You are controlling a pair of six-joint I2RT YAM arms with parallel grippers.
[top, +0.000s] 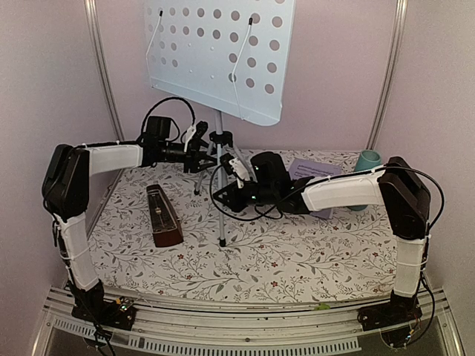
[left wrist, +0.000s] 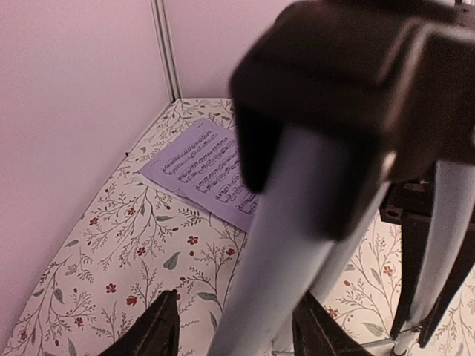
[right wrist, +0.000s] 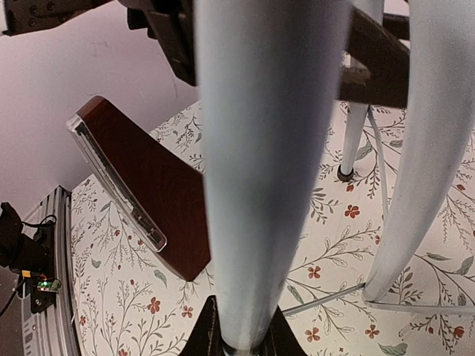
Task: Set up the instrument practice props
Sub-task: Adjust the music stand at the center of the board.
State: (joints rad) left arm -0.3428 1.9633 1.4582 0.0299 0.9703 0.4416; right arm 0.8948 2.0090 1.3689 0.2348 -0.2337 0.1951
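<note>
The pale-blue perforated music stand [top: 215, 52] stands at the back centre on silver tripod legs [top: 221, 219]. My left gripper [left wrist: 239, 326] is open just below the black tripod hub [left wrist: 349, 67]. Its jaws straddle one silver leg [left wrist: 289, 222], with a gap on the left side. My right gripper [right wrist: 241, 335] is shut on the lower part of another leg [right wrist: 260, 185]. The dark-red-brown metronome [top: 163, 216] sits upright left of the stand, also seen as the metronome [right wrist: 159, 200] in the right wrist view. Lilac sheet-music pages [left wrist: 200, 167] lie flat at the back right, partly under my right arm.
A teal cup [top: 367, 162] stands at the back right by the wall. Pale walls and metal corner posts [top: 104, 74] close in the floral tablecloth [top: 297, 259] on three sides. A metal rail [top: 245, 315] runs along the front edge.
</note>
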